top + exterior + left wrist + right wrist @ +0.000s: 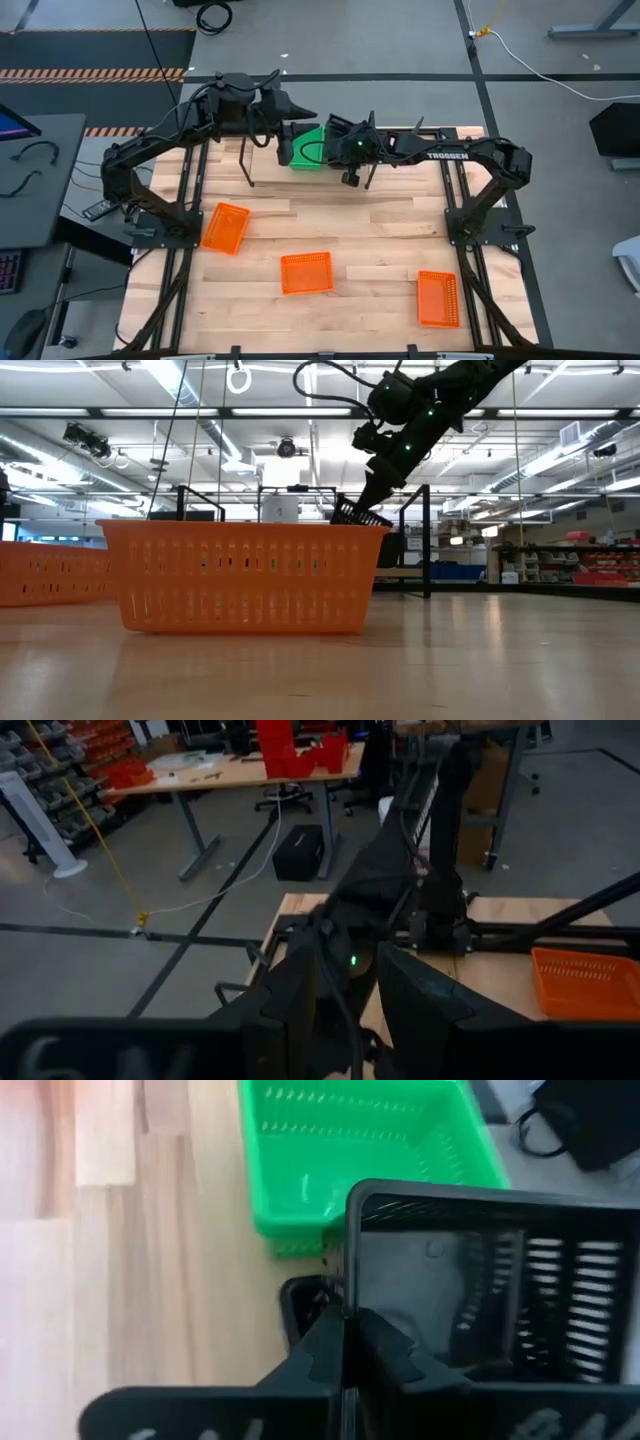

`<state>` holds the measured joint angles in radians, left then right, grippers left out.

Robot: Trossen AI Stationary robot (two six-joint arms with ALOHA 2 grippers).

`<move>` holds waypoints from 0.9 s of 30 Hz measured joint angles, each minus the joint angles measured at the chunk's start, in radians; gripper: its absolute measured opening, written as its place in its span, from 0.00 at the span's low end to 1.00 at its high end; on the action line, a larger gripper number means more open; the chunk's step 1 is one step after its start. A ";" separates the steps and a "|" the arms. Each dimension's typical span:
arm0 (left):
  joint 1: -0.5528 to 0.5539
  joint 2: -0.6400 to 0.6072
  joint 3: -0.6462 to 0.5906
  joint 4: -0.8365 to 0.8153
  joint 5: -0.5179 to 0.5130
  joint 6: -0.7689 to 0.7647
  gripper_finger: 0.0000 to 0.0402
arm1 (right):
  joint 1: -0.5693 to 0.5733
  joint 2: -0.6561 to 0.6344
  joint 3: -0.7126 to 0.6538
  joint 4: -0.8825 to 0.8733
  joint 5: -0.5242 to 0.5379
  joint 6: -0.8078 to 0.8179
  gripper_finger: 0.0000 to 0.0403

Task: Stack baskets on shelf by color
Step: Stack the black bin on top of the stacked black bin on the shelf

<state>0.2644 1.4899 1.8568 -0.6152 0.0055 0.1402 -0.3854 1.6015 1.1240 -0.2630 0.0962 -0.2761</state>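
The only writing I can read is "TROSSEN" in white on the right arm (470, 152). Going left to right over the table (380, 230): one orange basket (225, 227) lies near the left edge, a second (306, 272) near the middle and a third (437, 298) toward the right corner. At the back, the left gripper (287, 128) hangs over the shelf (250, 160); whether it holds anything I cannot tell. The green basket (308, 150) sits just beside it. The right gripper (345, 1342) is clenched on the rim of a black basket (500, 1280), lifted beside the green one.
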 joint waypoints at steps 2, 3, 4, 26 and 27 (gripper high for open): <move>0.000 0.000 0.000 -0.014 0.000 0.000 0.29 | 0.000 -0.006 0.011 -0.022 0.007 -0.010 0.06; 0.000 0.000 0.000 -0.018 0.000 0.000 0.29 | 0.001 -0.006 0.021 -0.044 0.007 -0.017 0.06; 0.000 0.000 0.000 -0.021 0.000 0.000 0.29 | 0.004 -0.006 0.037 -0.069 0.007 -0.026 0.05; -0.023 0.000 0.000 -0.046 -0.001 -0.025 0.29 | 0.038 0.119 0.185 -0.357 0.104 -0.124 0.03; -0.025 0.000 0.000 -0.045 -0.001 -0.025 0.29 | 0.038 0.138 0.185 -0.357 0.102 -0.124 0.03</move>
<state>0.2392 1.4902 1.8568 -0.6606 0.0048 0.1157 -0.3473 1.7391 1.3087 -0.6201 0.1979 -0.4001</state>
